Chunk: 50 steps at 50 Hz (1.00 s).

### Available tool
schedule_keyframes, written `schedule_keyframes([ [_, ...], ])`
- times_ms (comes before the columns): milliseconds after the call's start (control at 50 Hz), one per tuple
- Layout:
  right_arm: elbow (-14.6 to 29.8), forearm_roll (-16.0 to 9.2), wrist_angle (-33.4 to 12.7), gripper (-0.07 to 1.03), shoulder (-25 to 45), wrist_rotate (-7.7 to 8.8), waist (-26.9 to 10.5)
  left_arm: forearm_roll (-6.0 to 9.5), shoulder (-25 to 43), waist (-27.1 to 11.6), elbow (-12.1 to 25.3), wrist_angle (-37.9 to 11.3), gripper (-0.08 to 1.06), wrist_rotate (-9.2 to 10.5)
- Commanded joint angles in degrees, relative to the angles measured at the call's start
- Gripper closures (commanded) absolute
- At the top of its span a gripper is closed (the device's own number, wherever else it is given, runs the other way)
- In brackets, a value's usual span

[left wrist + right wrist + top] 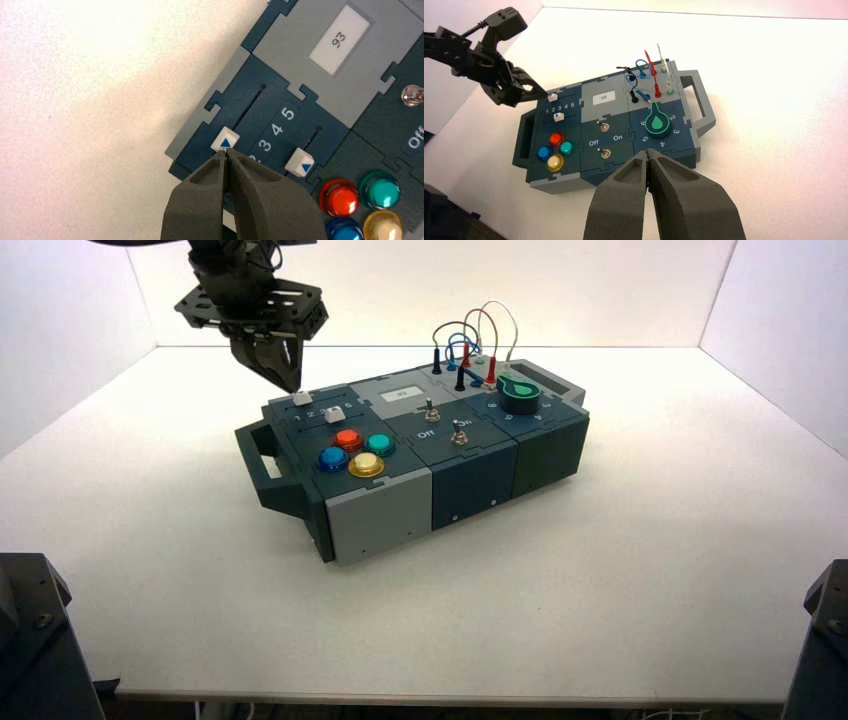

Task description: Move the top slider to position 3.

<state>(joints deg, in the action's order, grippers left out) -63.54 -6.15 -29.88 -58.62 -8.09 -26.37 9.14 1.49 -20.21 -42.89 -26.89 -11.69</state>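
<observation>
The top slider (225,139) is a small white knob with a blue triangle in the slot at the box's far left corner. It also shows in the high view (302,398). It stands about one step short of the numeral 3 (265,145), level with the half-hidden 2. My left gripper (226,155) is shut, and its tips are right at the knob's edge on the low-number side. It hangs over the box's back left corner in the high view (290,380). My right gripper (647,154) is shut and empty, parked off the box's near side.
A second white slider knob (300,162) sits on the other side of the numerals. Red (339,196), teal (380,189), blue and yellow round buttons lie beside it. A small display (339,39) reads 93. Toggle switches, a green knob (519,392) and wires fill the rest of the box.
</observation>
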Motion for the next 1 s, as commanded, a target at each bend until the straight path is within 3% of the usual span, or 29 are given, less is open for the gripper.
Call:
schedule_keyframes([
  [20, 0.79, -0.18, 0.62, 0.99, 0.26, -0.09, -0.18, -0.18, -2.29, -0.35, 0.44, -0.44, 1.01, -0.35],
  [1000, 0.79, -0.09, 0.62, 0.99, 0.26, -0.09, -0.09, -0.53, 0.97, -0.35, 0.62, -0.62, 1.01, -2.55],
])
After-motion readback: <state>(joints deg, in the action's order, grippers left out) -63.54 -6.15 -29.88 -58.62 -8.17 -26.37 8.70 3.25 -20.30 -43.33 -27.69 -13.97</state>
